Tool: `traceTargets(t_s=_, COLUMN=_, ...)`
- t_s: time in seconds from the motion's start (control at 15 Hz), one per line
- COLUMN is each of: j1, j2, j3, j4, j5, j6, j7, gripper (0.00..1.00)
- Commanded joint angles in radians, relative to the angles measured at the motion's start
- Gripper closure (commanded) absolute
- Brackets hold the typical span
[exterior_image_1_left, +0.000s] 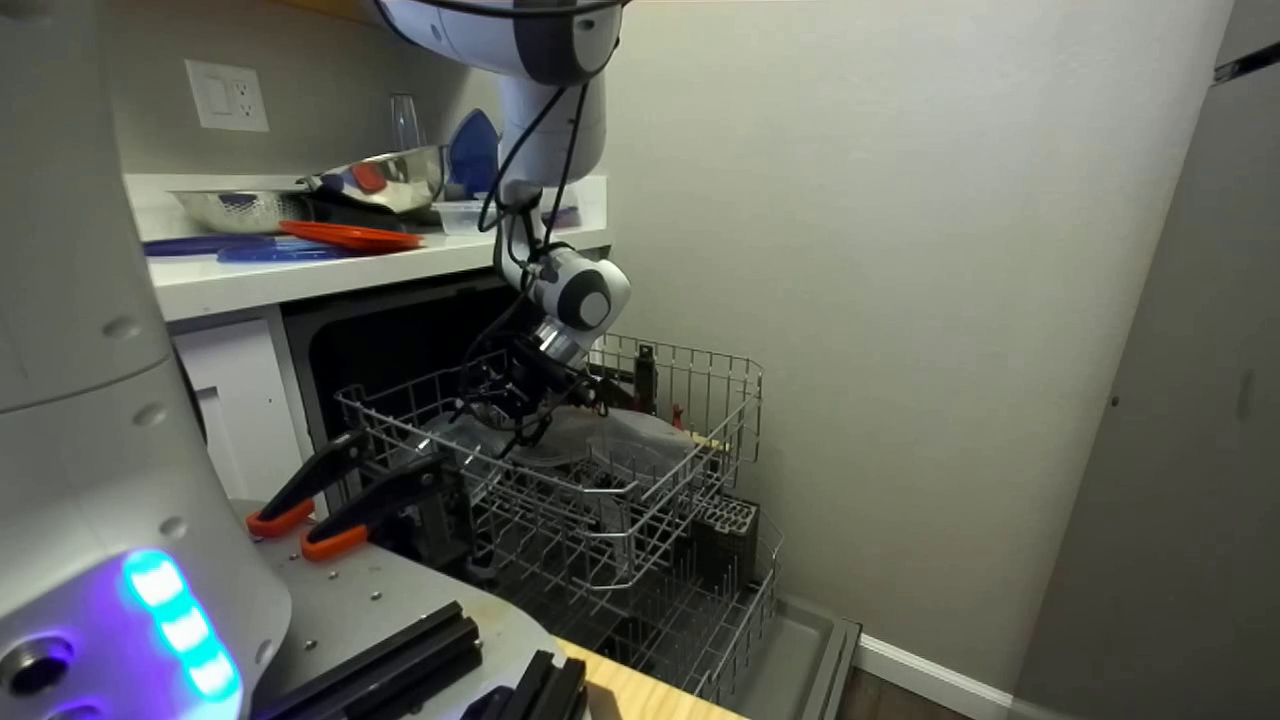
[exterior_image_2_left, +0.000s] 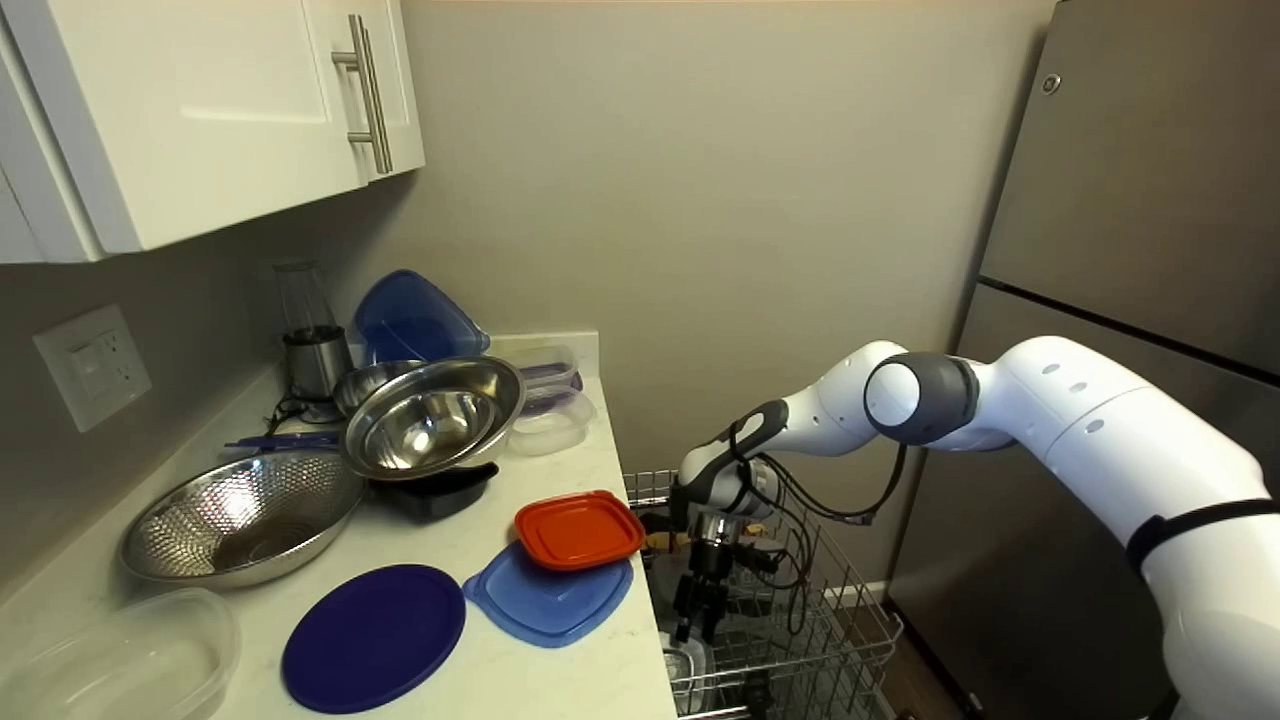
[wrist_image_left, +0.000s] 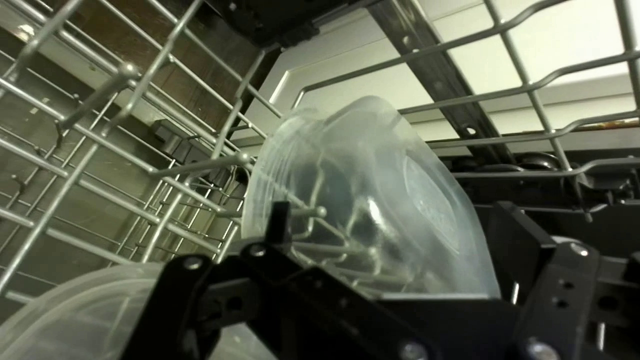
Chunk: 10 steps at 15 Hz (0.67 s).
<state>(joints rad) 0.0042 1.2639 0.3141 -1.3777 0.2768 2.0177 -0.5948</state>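
My gripper (wrist_image_left: 400, 225) is open in the wrist view, its two black fingers wide apart. A translucent plastic container (wrist_image_left: 380, 190), tilted on its side on the rack's tines, stands between the fingers. A gap shows between it and the right finger; whether the left finger touches it I cannot tell. Its lower part is hidden behind the gripper. In both exterior views the gripper (exterior_image_1_left: 515, 410) (exterior_image_2_left: 700, 605) points down into the upper dishwasher rack (exterior_image_1_left: 600, 490). A clear container (exterior_image_2_left: 688, 665) lies just under it. Another translucent container (wrist_image_left: 95, 305) is at the lower left of the wrist view.
More translucent ware (exterior_image_1_left: 620, 440) lies in the upper rack, above a lower rack (exterior_image_1_left: 690, 610). The counter (exterior_image_2_left: 560, 680) beside it holds a red lid (exterior_image_2_left: 580, 530), blue lids (exterior_image_2_left: 375, 640), a colander (exterior_image_2_left: 240, 520) and metal bowls (exterior_image_2_left: 430, 420). A fridge (exterior_image_2_left: 1130, 250) stands opposite.
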Motion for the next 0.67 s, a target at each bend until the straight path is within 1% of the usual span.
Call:
traceTargets(t_s=0.0, j1=0.028, j2=-0.016, j3=-0.022, j4=-0.028, j5=-0.039, j6=0.064, j7=0.04, gripper=0.0)
traceTargets(t_s=0.13, j1=0.038, j2=-0.038, j3=-0.035, j4=-0.055, j5=-0.058, j6=0.094, j7=0.059, gripper=0.0)
traceTargets(t_s=0.33, j1=0.069, j2=-0.098, j3=-0.076, j4=-0.129, j5=-0.069, j6=0.159, j7=0.088, gripper=0.0)
traceTargets(t_s=0.4, j1=0.068, j2=-0.106, j3=-0.07, j4=-0.14, j5=-0.101, j6=0.179, j7=0.111, gripper=0.0)
traceTargets(t_s=0.6, j1=0.093, j2=-0.169, j3=-0.085, j4=-0.211, j5=-0.164, j6=0.244, j7=0.159, gripper=0.0)
